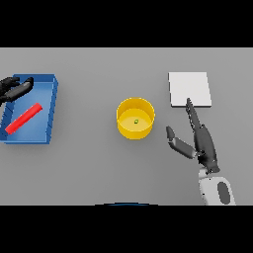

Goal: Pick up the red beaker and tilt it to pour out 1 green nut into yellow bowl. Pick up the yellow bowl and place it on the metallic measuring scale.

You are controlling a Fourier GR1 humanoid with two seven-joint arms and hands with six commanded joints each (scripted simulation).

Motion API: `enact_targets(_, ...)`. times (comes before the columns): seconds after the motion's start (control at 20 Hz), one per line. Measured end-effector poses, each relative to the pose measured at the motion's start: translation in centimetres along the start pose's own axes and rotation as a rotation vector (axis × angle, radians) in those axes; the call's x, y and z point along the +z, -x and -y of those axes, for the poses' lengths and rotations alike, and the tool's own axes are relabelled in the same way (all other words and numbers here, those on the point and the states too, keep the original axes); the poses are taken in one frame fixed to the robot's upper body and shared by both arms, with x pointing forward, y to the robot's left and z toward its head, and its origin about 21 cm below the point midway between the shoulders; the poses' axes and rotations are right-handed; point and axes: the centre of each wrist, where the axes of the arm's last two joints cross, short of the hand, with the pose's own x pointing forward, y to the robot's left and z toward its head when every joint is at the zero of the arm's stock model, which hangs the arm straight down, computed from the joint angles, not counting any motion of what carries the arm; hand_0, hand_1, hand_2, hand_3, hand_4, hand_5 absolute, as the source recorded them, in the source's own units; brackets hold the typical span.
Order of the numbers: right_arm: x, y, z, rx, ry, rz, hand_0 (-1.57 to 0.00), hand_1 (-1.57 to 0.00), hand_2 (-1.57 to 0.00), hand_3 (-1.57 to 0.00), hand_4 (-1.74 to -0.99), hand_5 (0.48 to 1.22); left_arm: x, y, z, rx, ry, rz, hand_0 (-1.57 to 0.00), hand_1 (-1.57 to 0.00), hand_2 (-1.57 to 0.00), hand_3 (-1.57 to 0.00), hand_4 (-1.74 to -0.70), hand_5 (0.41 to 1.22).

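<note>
The right hand [203, 143] rests over the desk [89, 163] with its fingers [191, 112] stretched straight toward the white scale [189, 89], the tips reaching its near edge; the thumb spreads out toward the yellow bowl [135, 118]. It grasps nothing. The left hand [15, 89] sits at the far corner of the blue tray [53, 99], fingers loosely extended over the rim, and is partly cut off by the view's left edge. The red beaker [23, 118] lies on its side inside the tray, apart from that hand. 1 small green nut [136, 121] sits in the bowl. The desk is plain grey.
</note>
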Motion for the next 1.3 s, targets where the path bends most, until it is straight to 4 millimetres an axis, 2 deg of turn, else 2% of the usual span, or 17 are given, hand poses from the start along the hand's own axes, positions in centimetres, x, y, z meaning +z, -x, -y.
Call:
enact_targets(0.15, 0.1, -0.2, 0.2, 0.012, 0.003, 0.001, 0.0, 0.0, 0.0, 0.0, -1.173, 0.688, -0.5, 0.6, 0.4, -0.01, -0.032, 0.004, -0.13, -0.12, -0.11, -0.09, -0.72, 0.647)
enact_targets(0.3, -0.1, -0.3, -0.1, 0.022, 0.012, -0.018, 0.0, 0.0, 0.0, 0.0, -1.175, 0.672, -1.0, -0.2, 0.3, 0.001, -0.077, 0.026, -0.07, -0.06, -0.06, -0.05, -0.71, 0.658)
enact_targets(0.45, 0.0, -0.9, -0.3, 0.102, -0.043, 0.004, 0.0, 0.0, 0.0, 0.0, -1.132, 0.703, -0.7, -0.4, 0.3, 0.032, -0.102, 0.091, -0.03, -0.03, -0.03, -0.02, -0.71, 0.679)
enact_targets(0.55, -0.9, -1.3, -0.2, 0.155, -0.134, 0.032, 0.0, 0.0, 0.0, 0.0, -1.153, 0.728, -0.7, 0.2, 0.2, 0.032, -0.112, 0.086, -0.02, -0.02, -0.02, -0.01, -0.71, 0.689)
enact_targets(0.65, -2.1, -1.8, 0.4, 0.27, -0.249, 0.048, 0.0, 0.0, 0.0, 0.0, -1.19, 0.716, -0.7, -0.2, 0.7, 0.032, -0.111, 0.106, -0.01, -0.01, -0.01, -0.01, -0.72, 0.676)
enact_targets(0.9, -5.7, -4.3, 0.0, 0.692, -0.535, 0.154, 0.0, 0.0, 0.0, 0.0, -1.233, 0.703, -0.7, -0.2, 0.4, 0.061, -0.092, 0.12, 0.0, 0.0, 0.0, 0.0, -0.72, 0.667)
enact_targets(0.95, -6.3, -4.3, -0.2, 0.761, -0.592, 0.179, 0.0, 0.0, 0.0, 0.0, -1.232, 0.702, -0.6, 0.0, 0.9, 0.057, -0.086, 0.121, 0.0, 0.0, 0.0, 0.0, -0.71, 0.669)
enact_targets(1.05, -7.3, -4.8, -1.0, 0.876, -0.691, 0.236, 0.0, 0.0, 0.0, 0.0, -1.223, 0.705, -0.6, -0.1, 0.5, 0.054, -0.085, 0.119, 0.0, 0.0, 0.0, 0.0, -0.71, 0.676)
enact_targets(1.2, -8.9, -5.5, -1.8, 0.98, -0.818, 0.273, 0.0, 0.0, 0.0, 0.0, -1.211, 0.704, -0.5, -0.3, 0.6, 0.062, -0.088, 0.123, 0.0, 0.0, 0.0, 0.0, -0.72, 0.682)
enact_targets(1.3, -9.7, -5.3, -2.5, 1.039, -0.883, 0.273, 0.0, 0.0, 0.0, 0.0, -1.215, 0.704, -0.6, 0.3, 0.9, 0.066, -0.077, 0.123, 0.0, 0.0, 0.0, 0.0, -0.72, 0.687)
